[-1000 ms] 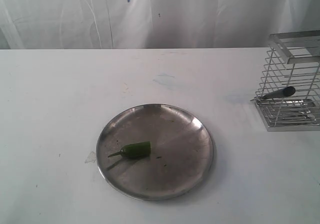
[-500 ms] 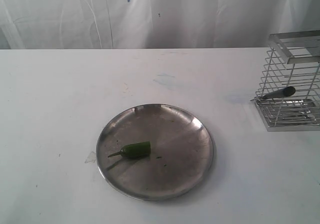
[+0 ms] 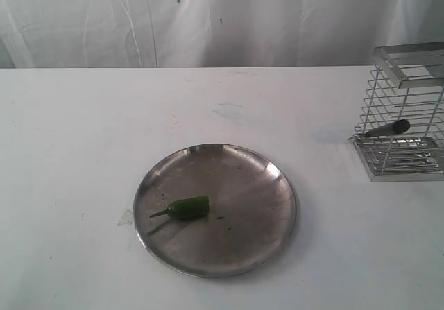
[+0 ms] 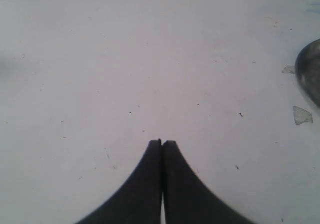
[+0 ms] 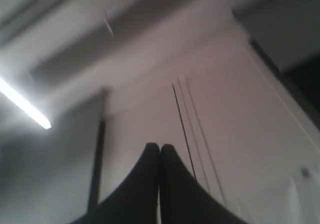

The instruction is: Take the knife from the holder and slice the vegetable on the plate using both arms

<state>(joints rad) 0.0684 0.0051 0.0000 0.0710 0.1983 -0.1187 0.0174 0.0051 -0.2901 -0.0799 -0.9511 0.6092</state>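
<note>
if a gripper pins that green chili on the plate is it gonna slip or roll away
Likely yes. The vegetable looks glossy and rounded, so it may roll sideways under pressure. It lies loose on the smooth metal plate, which probably offers little friction. Its tapered stem end could make it pivot rather than roll straight.

The green chili vegetable (image 3: 189, 207) is lying on the steel plate (image 3: 263, 216), stem pointing left. The knife (image 3: 386, 129) is leaning inside the wire holder (image 3: 409, 67), handle poking out.
</note>
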